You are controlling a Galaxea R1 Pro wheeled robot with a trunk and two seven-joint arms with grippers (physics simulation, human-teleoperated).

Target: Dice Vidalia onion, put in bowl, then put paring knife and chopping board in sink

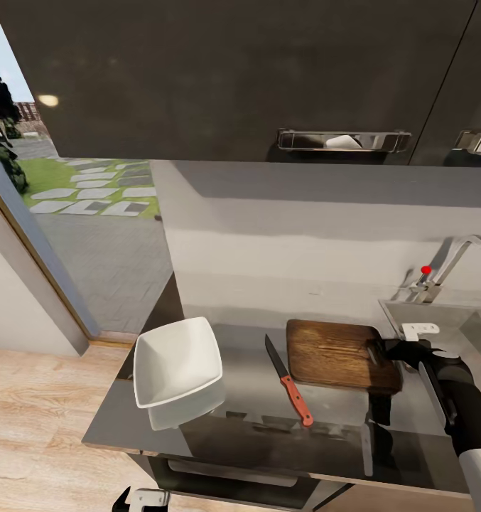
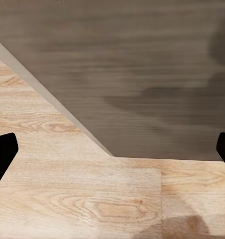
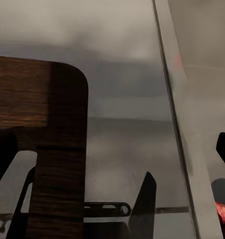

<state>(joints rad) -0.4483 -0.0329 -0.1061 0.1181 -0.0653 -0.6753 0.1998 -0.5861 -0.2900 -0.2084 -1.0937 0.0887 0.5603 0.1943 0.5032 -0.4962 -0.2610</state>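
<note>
Resting on the countertop were one bowl, one paring knife and one chopping board, the right gripper spread wide at the board's edge, the left gripper likewise wide over floor.

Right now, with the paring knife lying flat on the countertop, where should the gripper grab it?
Probably by the red handle of the paring knife, coming straight down from above. It lies flat on the countertop, handle toward the front edge, clear of the chopping board and bowl.
</note>
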